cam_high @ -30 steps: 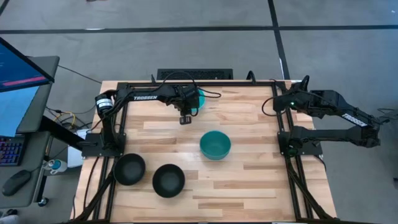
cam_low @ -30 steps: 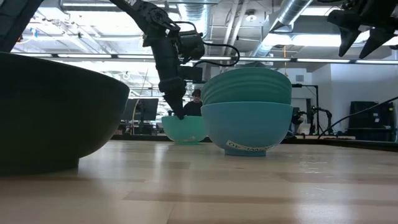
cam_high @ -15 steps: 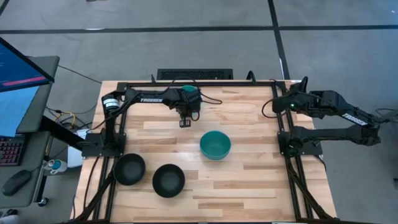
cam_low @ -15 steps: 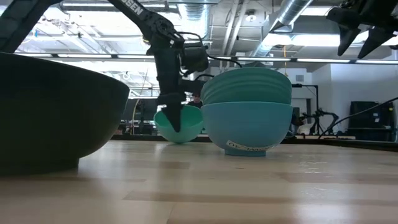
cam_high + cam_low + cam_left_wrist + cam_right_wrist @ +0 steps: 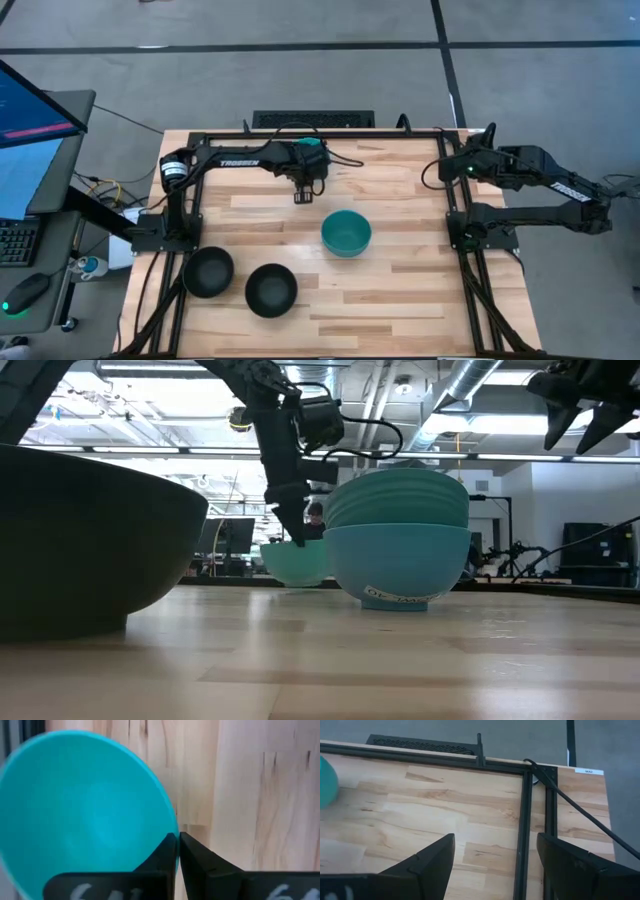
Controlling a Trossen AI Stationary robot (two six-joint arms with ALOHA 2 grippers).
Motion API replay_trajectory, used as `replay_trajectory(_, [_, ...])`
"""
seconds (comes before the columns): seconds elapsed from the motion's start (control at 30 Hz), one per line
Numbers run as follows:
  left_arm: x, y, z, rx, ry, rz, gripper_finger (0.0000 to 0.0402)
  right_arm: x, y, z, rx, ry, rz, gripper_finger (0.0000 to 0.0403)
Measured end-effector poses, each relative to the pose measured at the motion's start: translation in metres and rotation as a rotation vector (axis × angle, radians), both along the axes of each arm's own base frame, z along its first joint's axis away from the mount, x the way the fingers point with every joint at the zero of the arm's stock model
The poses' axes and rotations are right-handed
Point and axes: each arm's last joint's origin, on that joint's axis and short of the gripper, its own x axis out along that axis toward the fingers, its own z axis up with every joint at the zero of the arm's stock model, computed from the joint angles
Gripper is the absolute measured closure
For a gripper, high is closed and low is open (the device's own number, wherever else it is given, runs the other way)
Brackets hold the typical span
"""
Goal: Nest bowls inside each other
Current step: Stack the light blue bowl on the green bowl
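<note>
My left gripper (image 5: 303, 193) is at the far middle of the table, shut on a teal bowl (image 5: 85, 815). In the high view only a sliver of this bowl (image 5: 313, 144) shows past the wrist. The bowl also shows in the low view (image 5: 300, 565), just left of the stack. A stack of teal bowls (image 5: 346, 232) stands on its base at mid-table. Two black bowls (image 5: 208, 272) (image 5: 271, 290) stand near the front left. My right gripper (image 5: 495, 865) is open and empty, raised at the far right (image 5: 580, 415). My left gripper pinches the teal bowl's rim (image 5: 172, 832), one finger (image 5: 165, 857) inside the bowl and one (image 5: 200, 862) outside. The fingers come from above, pointing down. The bowl sits about level, mouth up, below the fingers (image 5: 292, 530). Whether its base touches the table I cannot tell.
Black frame rails (image 5: 300, 135) run along the table's far edge and down both sides by the arm bases. Bare wood lies between the stack and the right arm's base (image 5: 480, 225). A keyboard (image 5: 312, 119) lies beyond the far edge.
My left gripper, still shut on the teal bowl, has gone a little toward the table's right edge, nearer the teal stack. Half a second ago the bowl was tipped; now it is about level again.
</note>
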Motion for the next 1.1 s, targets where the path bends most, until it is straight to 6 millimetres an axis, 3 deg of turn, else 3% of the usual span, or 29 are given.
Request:
replay_trajectory(0.3, [0.005,-0.042,0.025,-0.005,0.032,-0.045,0.04,-0.002,0.0,-0.001,-0.011,0.029,-0.007,0.0097])
replay_trajectory(0.6, [0.018,-0.098,0.115,-0.056,-0.144,-0.073,0.0401,-0.007,0.002,-0.002,0.003,0.078,-0.005,0.0097])
replay_trajectory(0.73, [0.017,-0.124,0.138,-0.105,-0.214,-0.05,0.0401,-0.01,0.002,-0.003,0.013,0.106,-0.005,0.0097])
replay_trajectory(0.9, [0.016,-0.162,0.146,-0.198,-0.263,-0.061,0.0401,-0.011,0.003,-0.003,0.012,0.108,0.009,0.0097])
replay_trajectory(1.1, [0.026,-0.197,0.134,-0.257,-0.286,-0.079,0.0401,-0.014,0.004,-0.002,0.008,0.098,0.017,0.0097])
